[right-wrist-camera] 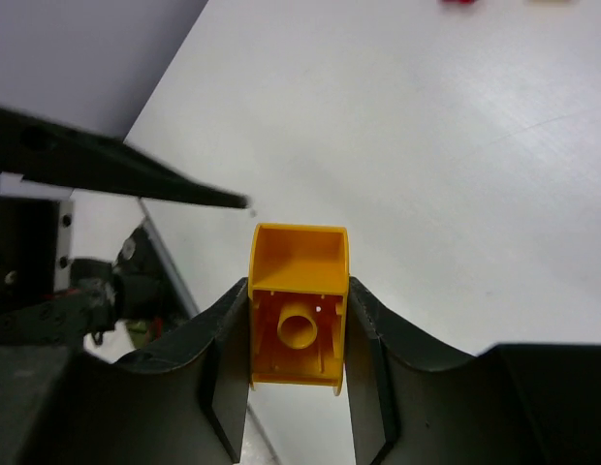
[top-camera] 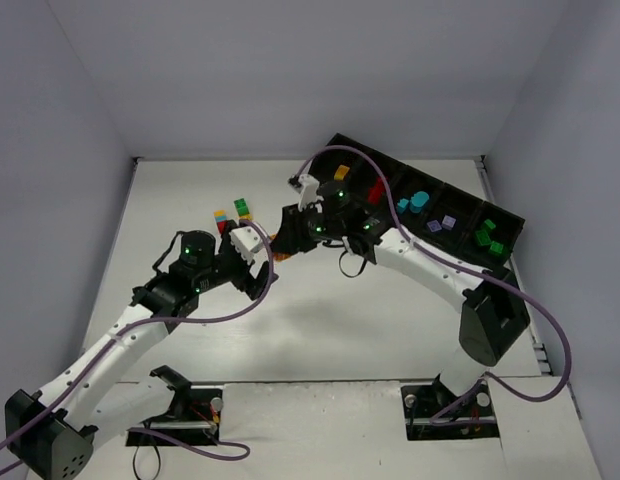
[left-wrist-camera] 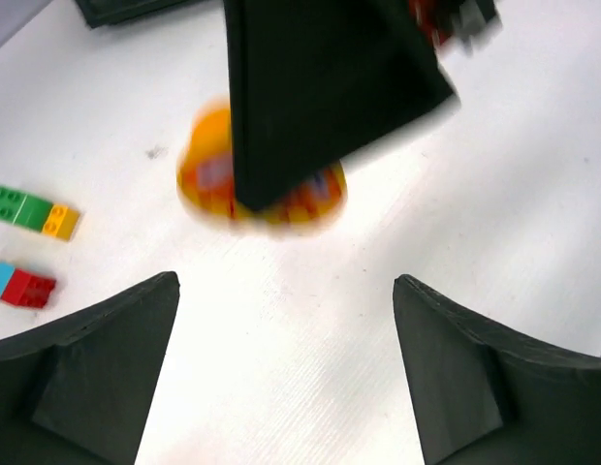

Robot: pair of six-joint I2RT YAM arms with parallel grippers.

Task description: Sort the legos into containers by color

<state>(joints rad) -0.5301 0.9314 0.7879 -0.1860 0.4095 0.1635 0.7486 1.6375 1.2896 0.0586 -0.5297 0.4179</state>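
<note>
Yellow plastic, squat and blocky with no clear long axis, the brick (right-wrist-camera: 299, 257) turns its hollow underside and round tube toward the wrist camera. The right gripper (right-wrist-camera: 299, 320) is clamped on its two sides, above the table's middle. The left gripper (left-wrist-camera: 286, 286), at its 8 o'clock, has its jaws wide apart. At 2 o'clock the black tray (top-camera: 395, 168) holds sorted bricks (top-camera: 415, 203), one colour per compartment: yellow, red, teal, purple, green.
</note>
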